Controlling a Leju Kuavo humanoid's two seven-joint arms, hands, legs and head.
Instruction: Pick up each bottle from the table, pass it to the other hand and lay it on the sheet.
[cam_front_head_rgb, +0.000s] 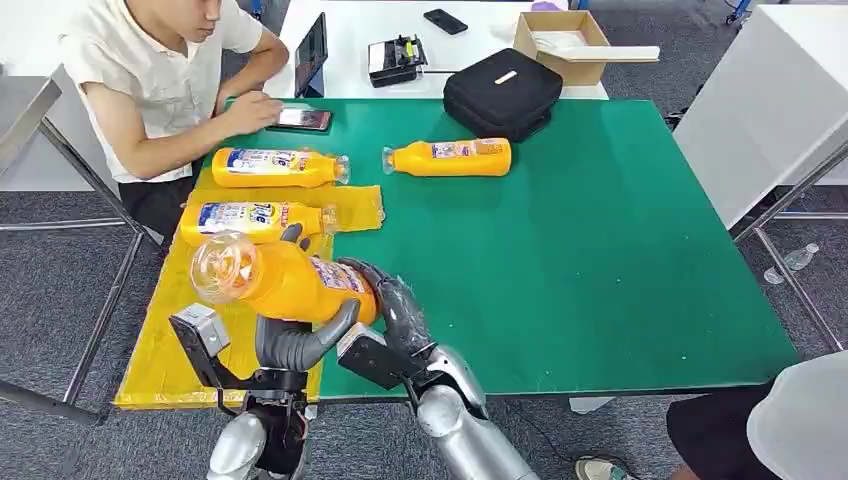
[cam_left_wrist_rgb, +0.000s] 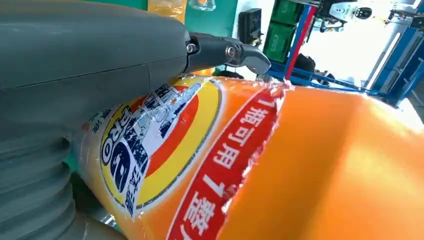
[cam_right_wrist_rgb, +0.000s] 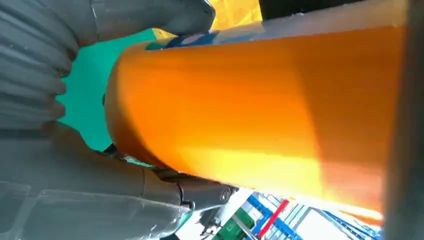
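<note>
I hold an orange bottle in the air over the near left part of the green table, its clear end turned to the left. My left hand grips it from below and my right hand wraps its labelled end. In the left wrist view my left hand lies across the bottle's label. In the right wrist view my right hand curls around the orange body. Two more bottles lie on the yellow sheet. Another bottle lies on the bare green top.
A person sits at the far left corner with a phone on the table. A black case stands on the far edge, a cardboard box behind it. A white table stands at the right, and another person at the near right.
</note>
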